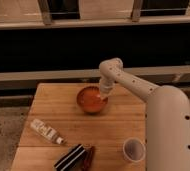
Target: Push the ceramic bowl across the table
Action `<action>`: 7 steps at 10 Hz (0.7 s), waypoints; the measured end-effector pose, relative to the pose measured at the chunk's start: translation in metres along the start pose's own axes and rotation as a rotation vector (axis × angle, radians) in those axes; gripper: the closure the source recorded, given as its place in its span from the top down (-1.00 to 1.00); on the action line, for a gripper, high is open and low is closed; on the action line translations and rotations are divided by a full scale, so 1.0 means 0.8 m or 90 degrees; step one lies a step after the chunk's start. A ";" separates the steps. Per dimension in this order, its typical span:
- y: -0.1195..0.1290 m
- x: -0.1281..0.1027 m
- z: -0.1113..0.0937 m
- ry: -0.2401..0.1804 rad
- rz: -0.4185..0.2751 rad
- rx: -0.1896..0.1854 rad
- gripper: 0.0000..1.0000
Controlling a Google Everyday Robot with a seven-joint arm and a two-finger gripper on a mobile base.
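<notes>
The orange-red ceramic bowl (92,100) sits on the light wooden table (53,106), toward its far middle. My white arm comes in from the right and bends down to the bowl. My gripper (105,93) is at the bowl's far right rim, touching or just over it. The gripper's tip is partly hidden against the bowl.
A clear plastic bottle (46,131) lies on its side at the front left. A dark flat object (70,157) with a reddish item beside it lies at the front edge. A small white cup (134,149) stands at the front right, next to my arm's base.
</notes>
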 end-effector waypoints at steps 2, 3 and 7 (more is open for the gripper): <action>0.007 0.015 -0.003 0.000 0.020 0.006 -1.00; 0.009 0.019 -0.005 0.000 0.027 0.009 -1.00; 0.016 0.034 -0.010 0.004 0.049 0.013 -1.00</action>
